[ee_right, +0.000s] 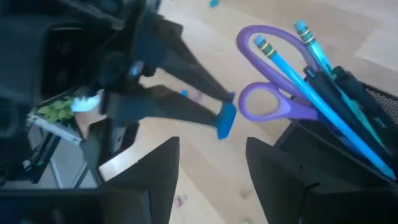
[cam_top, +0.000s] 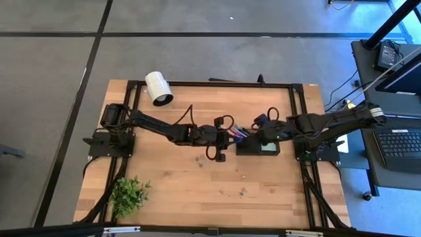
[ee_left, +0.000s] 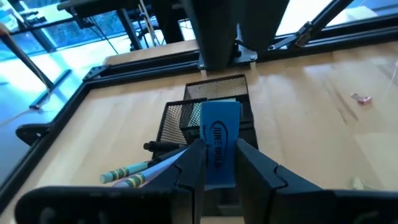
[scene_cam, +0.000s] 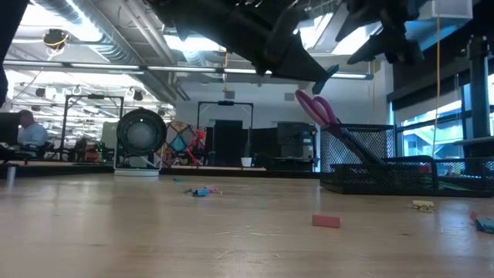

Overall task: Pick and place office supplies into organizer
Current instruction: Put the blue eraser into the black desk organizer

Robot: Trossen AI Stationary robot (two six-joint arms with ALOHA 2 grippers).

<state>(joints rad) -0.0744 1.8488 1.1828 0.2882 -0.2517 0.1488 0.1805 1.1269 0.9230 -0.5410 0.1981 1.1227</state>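
Note:
My left gripper is shut on a small blue block and hovers just left of the black mesh organizer. In the low view the block hangs above the table, higher than the organizer. Purple-handled scissors and blue-green pens stand slanted in the organizer. A light green notepad lies in it. My right gripper is open above the organizer's left part, with nothing between its fingers. My left gripper pinches the blue block by its two narrow long sides between the two fingers, with the printed face toward the wrist camera. The block's far end sticks out past the fingertips. The fingers come from the table's left, slanting down. The block is lifted clear.
A white cylinder lies at the far left and a green potted plant stands at the near left corner. Small loose items lie on the wood: a pink block, blue bits and a yellowish piece.

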